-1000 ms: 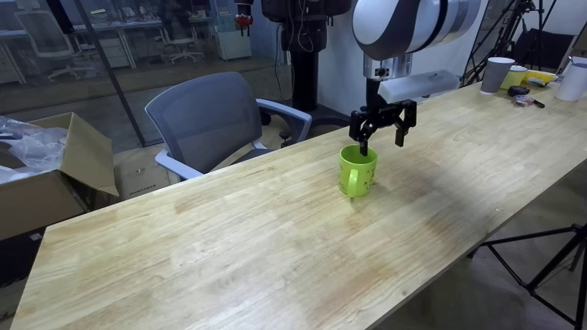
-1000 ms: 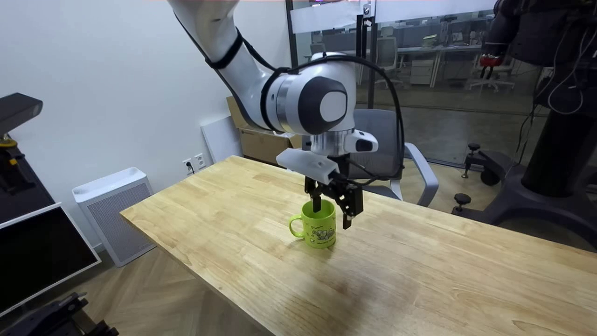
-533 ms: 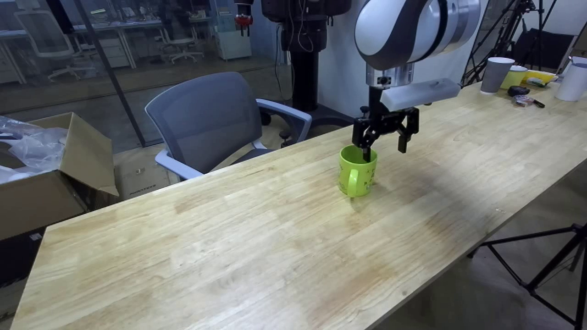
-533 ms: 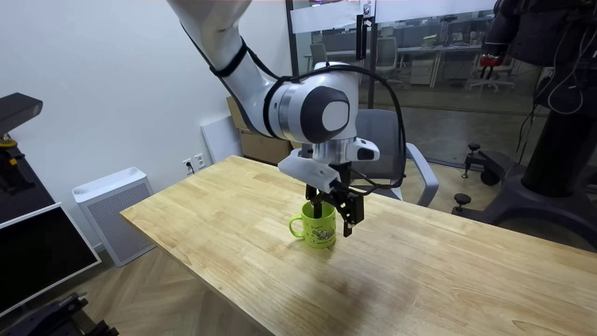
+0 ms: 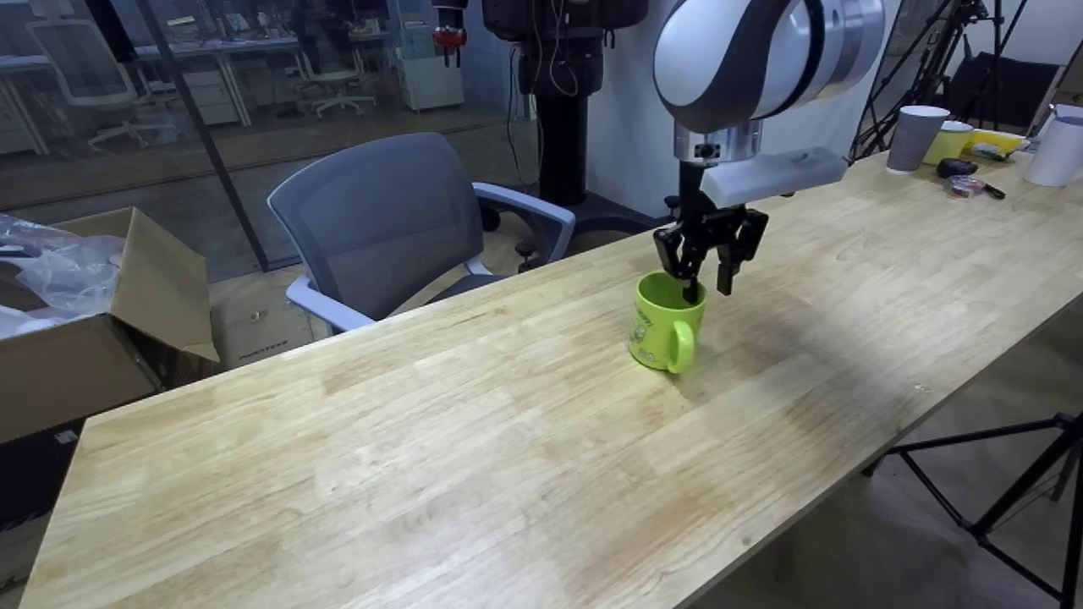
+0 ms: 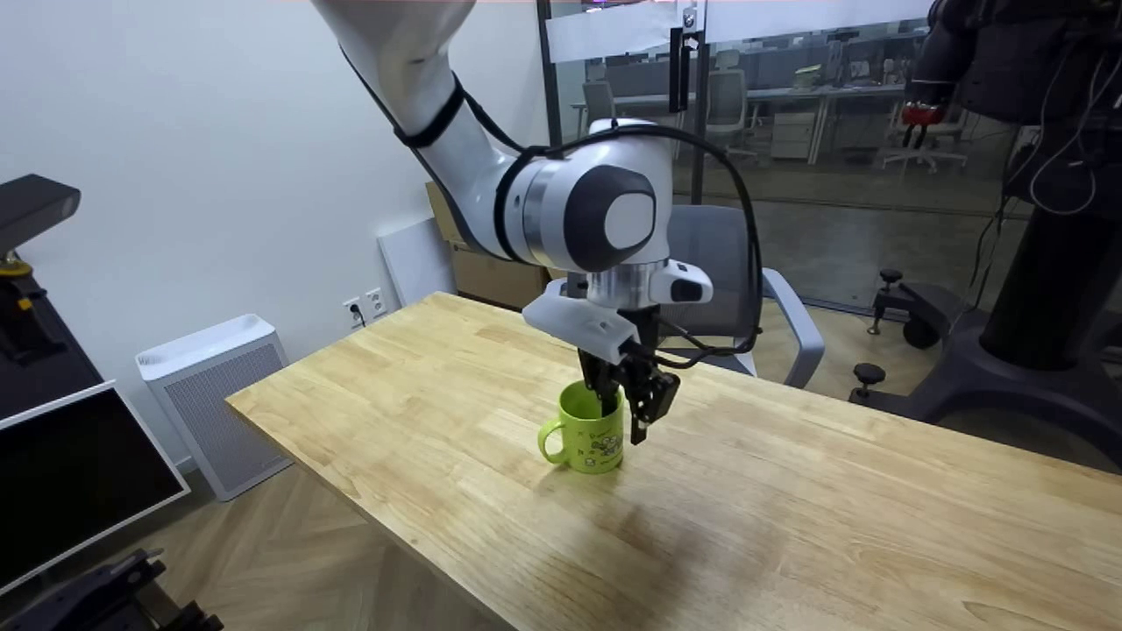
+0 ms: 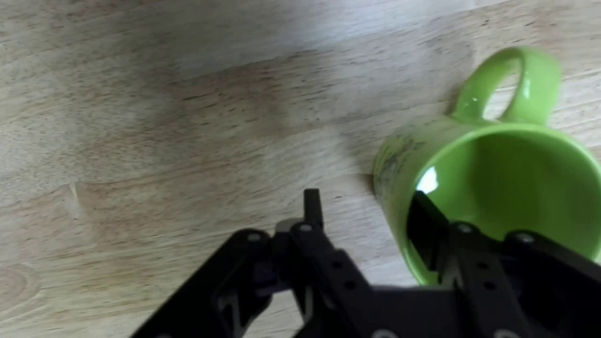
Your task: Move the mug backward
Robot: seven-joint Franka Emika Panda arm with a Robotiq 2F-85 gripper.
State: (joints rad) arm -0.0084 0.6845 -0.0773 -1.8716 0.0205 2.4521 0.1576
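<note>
We find the mug (image 5: 654, 334) mouth up on the table (image 5: 423, 440), between its two long edges; in the wrist view its handle (image 7: 540, 84) is on the side away from the gripper (image 7: 367, 202). The jaws straddle the mug's wall, parted and not clenched on it: we see one finger (image 7: 425, 227) inside, against or just beside the wall, and the other outside with a gap to the mug. The arm (image 6: 478, 166) is above. In both exterior views we see a chair (image 5: 381, 203) beyond a long edge. Well apart from the mug, in an exterior view, stand a grey cup (image 5: 916, 142), a yellow-green cup (image 5: 948, 145) and a white container (image 5: 1055, 154).
</note>
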